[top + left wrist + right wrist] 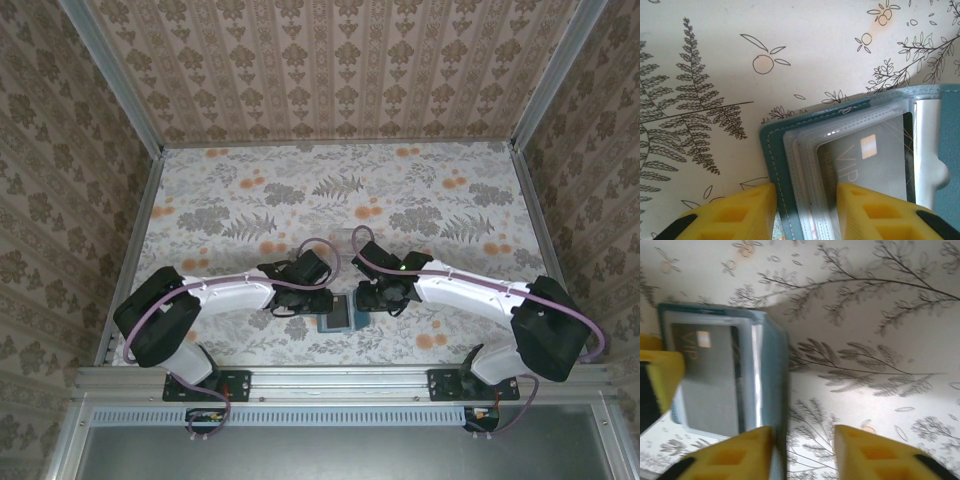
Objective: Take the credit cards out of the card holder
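Your left gripper (805, 210) straddles the edge of the card holder's (777, 165) left panel, dark VIP card (870, 165) inside a clear sleeve. Holder lies between both arms. Your right gripper (802, 452) stands part open, one finger (735, 455) at the holder's edge, gripping nothing.

"VIP" on dark card (865, 165) inside card holder (777, 165) clear sleeve.

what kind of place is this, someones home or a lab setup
Most likely a lab test cell dressed to look homely: patterned wallpaper panels held in a metal frame, a floral-print table, and two robot arms bolted to the near rail over a teal card holder.
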